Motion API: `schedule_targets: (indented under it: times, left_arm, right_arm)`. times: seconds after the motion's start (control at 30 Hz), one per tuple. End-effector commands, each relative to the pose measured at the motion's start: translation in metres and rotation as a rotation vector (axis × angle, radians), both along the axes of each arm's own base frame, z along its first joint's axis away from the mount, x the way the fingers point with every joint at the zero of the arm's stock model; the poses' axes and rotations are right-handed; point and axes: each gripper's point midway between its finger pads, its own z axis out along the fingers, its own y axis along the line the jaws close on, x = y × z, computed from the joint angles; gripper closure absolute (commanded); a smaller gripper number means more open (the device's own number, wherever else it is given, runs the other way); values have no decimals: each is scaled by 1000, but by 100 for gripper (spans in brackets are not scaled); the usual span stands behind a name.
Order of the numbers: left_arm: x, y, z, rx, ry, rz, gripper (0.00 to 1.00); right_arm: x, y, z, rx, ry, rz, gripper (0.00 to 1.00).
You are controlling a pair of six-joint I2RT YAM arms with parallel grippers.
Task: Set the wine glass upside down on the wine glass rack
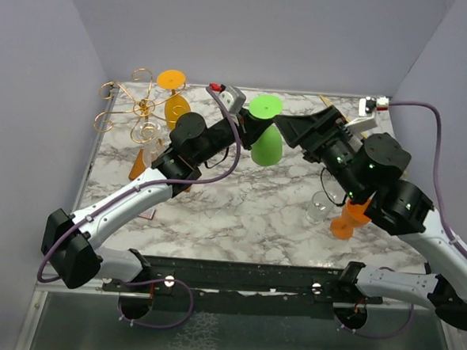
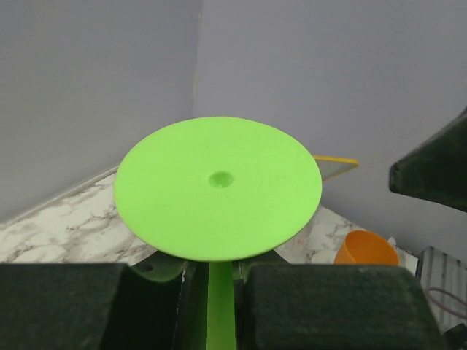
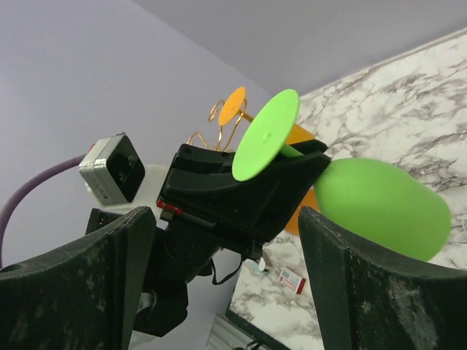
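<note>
We hold the lime-green plastic wine glass inverted at far centre, stem clamped in our left gripper; our right gripper gapes empty beside it. Next: hand the glass over to our right gripper.

High rear overview, two close wrist views, green glass in all

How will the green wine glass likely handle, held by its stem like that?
Probably light plastic: the green wine glass is opaque and matte, so likely not fragile. The left tool pinches only the thin stem, so the bowl might swivel. Its wide flat foot should stop it slipping through.
</note>
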Motion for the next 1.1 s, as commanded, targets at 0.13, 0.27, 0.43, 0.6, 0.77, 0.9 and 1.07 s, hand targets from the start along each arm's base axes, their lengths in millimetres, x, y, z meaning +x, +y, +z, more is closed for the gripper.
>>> schedule_targets:
  times: [0.13, 0.27, 0.43, 0.6, 0.77, 0.9, 1.07]
  left_arm:
    - [-29, 10, 13, 60, -268, -59, 100]
    - [-36, 14, 11, 69, -301, -71, 100]
    - [-38, 19, 9, 67, -307, -53, 100]
    - [-41, 22, 9, 63, -310, -52, 100]
    - [-46, 26, 7, 62, -310, -59, 100]
    - [-50, 28, -1, 53, -273, -65, 100]
    - [-54, 28, -9, 57, -251, -84, 100]
  right_arm:
    - [10, 26, -4, 28, 74, 28, 19]
    - [17, 21, -7, 58, 90, -26, 23]
    - [22, 24, -17, 60, 117, -43, 26]
    - [28, 33, -26, 54, 140, -32, 28]
    - [40, 58, -36, 65, 178, 115, 49]
    - [42, 66, -41, 106, 179, 159, 70]
    - [42, 60, -46, 130, 186, 144, 90]
